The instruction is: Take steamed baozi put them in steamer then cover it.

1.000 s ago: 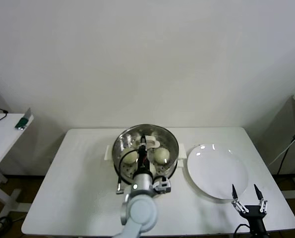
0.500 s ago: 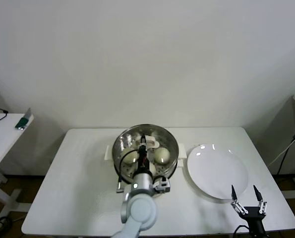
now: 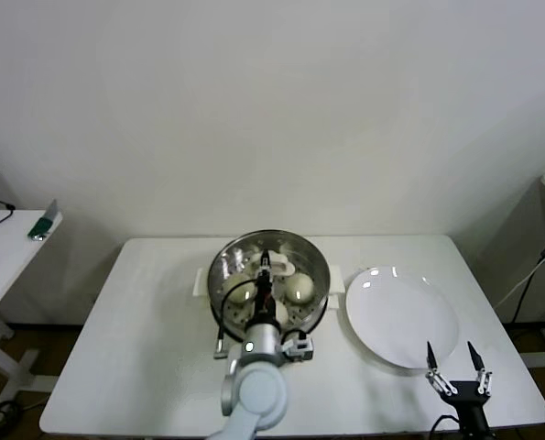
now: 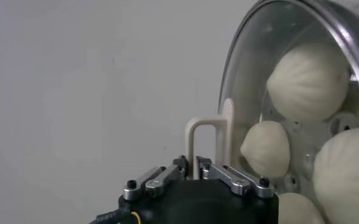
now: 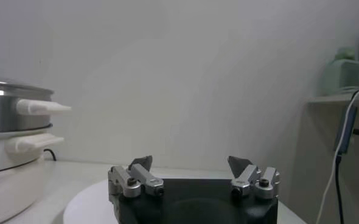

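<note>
So the cover [image 3: 268, 275] sits on the steamer [image 3: 316, 268] over the baozi [image 4: 308, 80], left gripper [image 4: 191, 167] fingers just easing off its handle. Next it lifts clear; right gripper [image 3: 454, 359] waits spread beside the plate [image 3: 402, 315].

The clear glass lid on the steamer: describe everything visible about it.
The round clear glass lid with a metal rim sits on the shiny steel steamer, about as wide as it. A cream-white loop handle stands up at its centre. The left gripper is at that handle, its narrow-set fingers on either side of it. Pleated cream-white baozi show through the glass underneath.
</note>
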